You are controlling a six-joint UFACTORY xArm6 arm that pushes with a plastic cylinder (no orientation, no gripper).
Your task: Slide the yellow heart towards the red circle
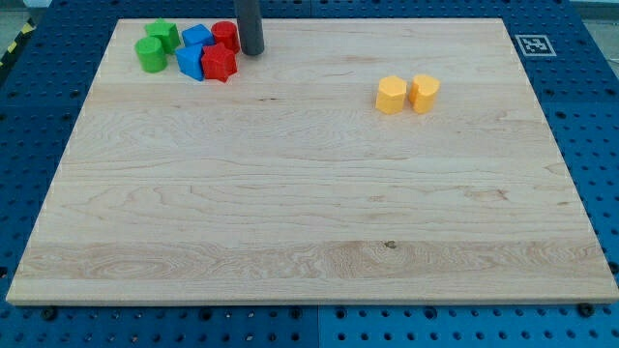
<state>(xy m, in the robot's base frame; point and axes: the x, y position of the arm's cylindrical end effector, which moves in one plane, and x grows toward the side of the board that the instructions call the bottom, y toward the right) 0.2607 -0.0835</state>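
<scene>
The tip (252, 52) sits just beside the red circle (226, 34), far from the yellow heart (424, 93). There are no fingers, only a rod. Next it must get behind the heart, on the view's right.

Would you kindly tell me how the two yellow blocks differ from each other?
The yellow heart lies nearer the view's right; the yellow hexagon-like block sits just to its left. The yellow heart has a notched top outline, while the other block's outline looks evenly faceted. Both are the same yellow, similar in size, nearly touching, and far from my tip, which is beside the red circle.
</scene>
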